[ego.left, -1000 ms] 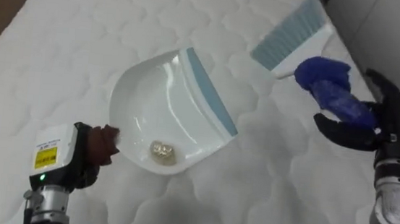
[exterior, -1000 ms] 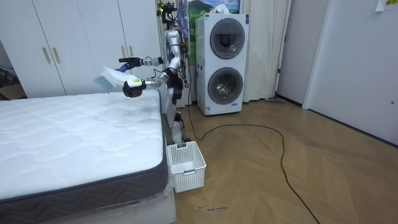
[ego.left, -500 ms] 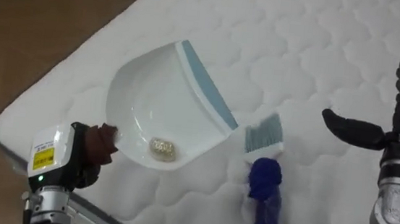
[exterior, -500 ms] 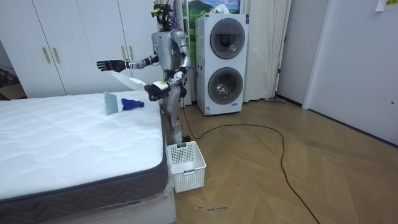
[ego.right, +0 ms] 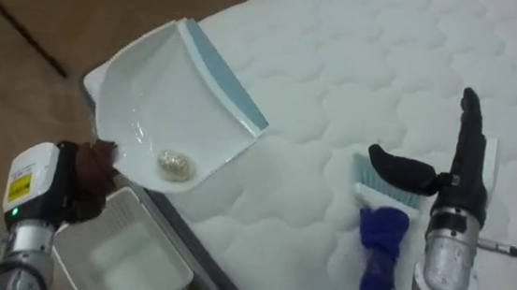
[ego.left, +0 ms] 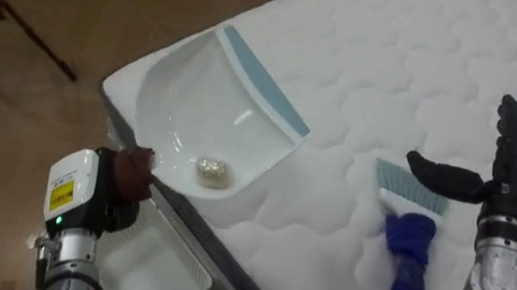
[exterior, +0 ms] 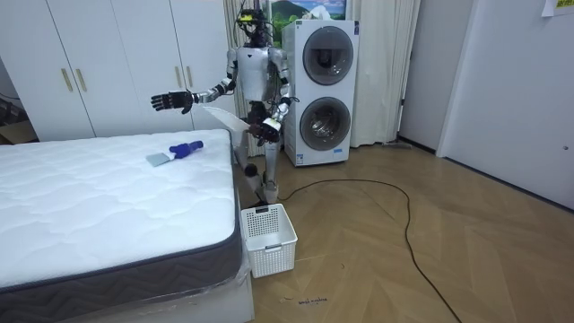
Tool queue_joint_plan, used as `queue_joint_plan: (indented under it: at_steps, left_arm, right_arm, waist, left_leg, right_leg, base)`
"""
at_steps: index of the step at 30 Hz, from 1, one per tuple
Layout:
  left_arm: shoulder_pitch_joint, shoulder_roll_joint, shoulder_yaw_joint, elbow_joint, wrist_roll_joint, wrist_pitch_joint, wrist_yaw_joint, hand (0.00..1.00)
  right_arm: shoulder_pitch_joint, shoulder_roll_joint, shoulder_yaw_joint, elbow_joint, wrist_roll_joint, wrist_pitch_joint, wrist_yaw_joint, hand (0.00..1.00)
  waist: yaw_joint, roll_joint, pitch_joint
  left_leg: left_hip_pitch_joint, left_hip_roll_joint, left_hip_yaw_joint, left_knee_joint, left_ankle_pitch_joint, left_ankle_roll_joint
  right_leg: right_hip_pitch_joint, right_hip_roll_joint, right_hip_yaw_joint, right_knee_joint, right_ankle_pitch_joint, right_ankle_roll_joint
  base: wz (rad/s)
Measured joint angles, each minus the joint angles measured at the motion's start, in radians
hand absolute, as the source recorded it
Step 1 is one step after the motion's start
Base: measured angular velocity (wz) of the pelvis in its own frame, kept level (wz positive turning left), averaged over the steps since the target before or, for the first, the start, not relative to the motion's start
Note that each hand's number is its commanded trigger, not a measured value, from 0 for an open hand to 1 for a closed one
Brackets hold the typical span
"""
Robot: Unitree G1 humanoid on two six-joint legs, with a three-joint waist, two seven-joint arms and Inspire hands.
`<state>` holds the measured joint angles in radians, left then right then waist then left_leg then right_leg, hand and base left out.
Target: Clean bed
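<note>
left robot hand (ego.left: 127, 177) grasps dustpan (ego.left: 196, 111); right robot hand (ego.left: 501, 181) unclenched above brush (ego.left: 407, 244), bristles pointing away.

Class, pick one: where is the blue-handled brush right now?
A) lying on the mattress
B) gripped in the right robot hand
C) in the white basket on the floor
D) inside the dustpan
A: the brush lies on the mattress beside the open right robot hand; the left robot hand holds the dustpan.
</note>
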<state>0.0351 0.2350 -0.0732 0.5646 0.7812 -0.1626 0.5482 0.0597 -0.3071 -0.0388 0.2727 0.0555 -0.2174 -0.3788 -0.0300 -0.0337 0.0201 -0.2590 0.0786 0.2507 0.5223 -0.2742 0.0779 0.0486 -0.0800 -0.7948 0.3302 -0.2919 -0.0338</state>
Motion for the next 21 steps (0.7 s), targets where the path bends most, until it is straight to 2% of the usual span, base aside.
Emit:
queue_joint_plan:
  at_steps: [1, 2, 4, 6, 7, 8, 10, 11, 12, 13, 14, 15, 16, 17, 18, 19, 20, 21]
  left_arm:
    - [0.000, 0.000, -0.003, 0.000, 0.000, 0.001, 0.000, 1.00]
    - [0.001, 0.000, -0.005, 0.000, -0.001, 0.001, 0.001, 1.00]
    - [0.001, 0.004, -0.004, -0.003, -0.002, 0.001, 0.011, 1.00]
    - [0.001, 0.011, -0.002, -0.003, -0.003, 0.001, 0.019, 1.00]
    - [0.001, 0.011, -0.002, -0.003, -0.003, 0.001, 0.020, 1.00]
    - [0.001, 0.012, -0.002, -0.003, -0.003, 0.001, 0.028, 1.00]
    - [0.000, 0.012, -0.002, -0.003, -0.003, -0.001, 0.035, 1.00]
    - [0.000, 0.011, -0.003, -0.003, -0.004, -0.002, 0.035, 1.00]
    - [0.000, 0.010, -0.004, -0.003, -0.004, -0.002, 0.035, 1.00]
    - [0.000, 0.011, -0.006, -0.003, -0.005, -0.002, 0.035, 1.00]
    - [0.000, 0.012, -0.011, -0.003, -0.008, 0.000, 0.034, 1.00]
    - [0.001, 0.018, -0.030, -0.003, -0.037, 0.003, 0.034, 1.00]
    - [0.001, 0.022, -0.043, -0.002, -0.051, 0.003, 0.032, 1.00]
    - [0.001, 0.024, -0.054, -0.002, -0.066, 0.002, 0.031, 1.00]
    - [0.002, 0.025, -0.053, -0.002, -0.071, 0.002, 0.031, 1.00]
    - [0.002, 0.026, -0.052, -0.002, -0.072, 0.002, 0.030, 1.00]
    - [0.004, 0.023, -0.052, -0.002, -0.073, 0.002, 0.028, 1.00]
    - [0.004, 0.026, -0.048, -0.003, -0.074, 0.001, 0.028, 1.00]
  right_arm:
    - [0.000, 0.000, 0.001, 0.009, -0.010, 0.000, 0.000, 0.00]
    - [0.000, 0.000, 0.006, 0.026, -0.018, 0.000, -0.001, 0.00]
    - [-0.001, 0.002, 0.022, 0.028, -0.015, 0.000, -0.004, 0.00]
    - [-0.005, 0.007, 0.046, 0.030, -0.011, 0.000, -0.013, 0.00]
    - [-0.006, 0.007, 0.051, 0.030, -0.011, 0.000, -0.014, 0.00]
    - [-0.006, 0.010, 0.059, 0.035, -0.011, 0.000, -0.016, 0.00]
    - [-0.006, 0.019, 0.060, 0.054, -0.015, -0.001, -0.020, 0.00]
    - [-0.003, 0.021, 0.059, 0.076, -0.020, -0.002, -0.025, 0.00]
    - [0.009, 0.027, 0.058, 0.081, -0.022, 0.000, -0.029, 0.00]
    - [0.017, 0.030, 0.058, 0.080, -0.022, 0.000, -0.033, 0.00]
    - [0.025, 0.036, 0.058, 0.081, -0.022, 0.001, -0.035, 0.00]
    - [0.026, 0.038, 0.059, 0.081, -0.022, 0.001, -0.037, 0.00]
    - [0.030, 0.039, 0.059, 0.081, -0.022, 0.001, -0.042, 0.00]
    - [0.031, 0.039, 0.058, 0.080, -0.022, 0.001, -0.054, 0.00]
    - [0.030, 0.039, 0.058, 0.075, -0.022, 0.000, -0.061, 0.00]
    - [0.030, 0.039, 0.058, 0.073, -0.022, -0.001, -0.064, 0.00]
    - [0.032, 0.038, 0.057, 0.073, -0.021, 0.000, -0.072, 0.00]
    - [0.031, 0.038, 0.061, 0.071, -0.022, 0.000, -0.080, 0.00]
  waist:
    - [0.002, 0.001, -0.0012]
    - [0.022, 0.001, -0.0056]
    - [0.055, 0.003, -0.0083]
    - [0.067, 0.000, -0.0097]
    - [0.068, -0.001, -0.0094]
    - [0.073, -0.006, -0.0097]
    - [0.081, -0.018, -0.0160]
    - [0.071, -0.020, -0.0180]
    - [0.061, -0.016, -0.0167]
    - [0.057, -0.014, -0.0160]
    - [0.048, -0.013, -0.0147]
    - [0.034, -0.005, -0.0090]
    - [0.022, -0.003, -0.0079]
    - [0.006, -0.004, -0.0089]
    - [0.011, -0.009, -0.0110]
    - [0.011, -0.009, -0.0107]
    - [0.010, 0.001, -0.0139]
    - [0.023, 0.013, -0.0086]
  left_leg:
    - [0.008, -0.014, -0.007, -0.015, 0.008, 0.006]
    - [0.019, -0.040, -0.016, -0.043, 0.022, 0.017]
    - [0.025, -0.064, -0.023, -0.071, 0.040, 0.033]
    - [0.029, -0.095, -0.053, -0.093, 0.057, 0.050]
    - [0.032, -0.101, -0.063, -0.096, 0.058, 0.051]
    - [0.041, -0.112, -0.073, -0.102, 0.060, 0.055]
    - [0.049, -0.128, -0.103, -0.109, 0.061, 0.059]
    - [0.051, -0.137, -0.144, -0.108, 0.060, 0.063]
    - [0.051, -0.140, -0.189, -0.110, 0.064, 0.064]
    - [0.051, -0.140, -0.206, -0.112, 0.067, 0.064]
    - [0.053, -0.145, -0.238, -0.112, 0.070, 0.065]
    - [0.062, -0.157, -0.273, -0.109, 0.074, 0.067]
    - [0.067, -0.165, -0.297, -0.107, 0.076, 0.069]
    - [0.079, -0.184, -0.331, -0.108, 0.077, 0.070]
    - [0.084, -0.205, -0.351, -0.108, 0.076, 0.071]
    - [0.087, -0.216, -0.366, -0.107, 0.075, 0.071]
    - [0.091, -0.222, -0.392, -0.108, 0.073, 0.070]
    - [0.091, -0.224, -0.403, -0.112, 0.073, 0.070]
  right_leg:
    - [-0.001, -0.007, 0.014, 0.004, 0.001, 0.003]
    - [-0.011, -0.022, 0.049, 0.016, 0.000, 0.011]
    - [-0.026, -0.045, 0.056, 0.039, -0.001, 0.021]
    - [-0.032, -0.072, 0.061, 0.076, -0.002, 0.028]
    - [-0.033, -0.077, 0.068, 0.089, -0.002, 0.028]
    - [-0.034, -0.084, 0.095, 0.110, -0.003, 0.031]
    - [-0.042, -0.088, 0.133, 0.140, -0.002, 0.034]
    - [-0.064, -0.081, 0.188, 0.156, -0.005, 0.040]
    - [-0.094, -0.053, 0.279, 0.153, -0.010, 0.043]
    - [-0.116, -0.044, 0.316, 0.155, -0.010, 0.043]
    - [-0.160, -0.035, 0.380, 0.154, -0.007, 0.049]
    - [-0.187, -0.030, 0.439, 0.144, 0.007, 0.065]
    - [-0.192, -0.020, 0.472, 0.137, 0.022, 0.069]
    - [-0.194, -0.005, 0.509, 0.110, 0.057, 0.065]
    - [-0.207, 0.002, 0.553, 0.081, 0.115, 0.061]
    - [-0.207, 0.006, 0.571, 0.066, 0.133, 0.055]
    - [-0.190, 0.013, 0.583, 0.062, 0.136, 0.048]
    - [-0.182, 0.018, 0.607, 0.055, 0.136, 0.050]
  base:
    - [0.66]
    - [0.39]
    - [0.33]
    - [0.49]
    - [0.50]
    - [0.35]
    - [0.42]
    - [0.82]
    - [0.90]
    - [0.95]
    - [0.94]
    - [1.06]
    - [1.20]
    - [1.03]
    - [0.88]
    - [0.68]
    - [0.58]
    - [0.47]
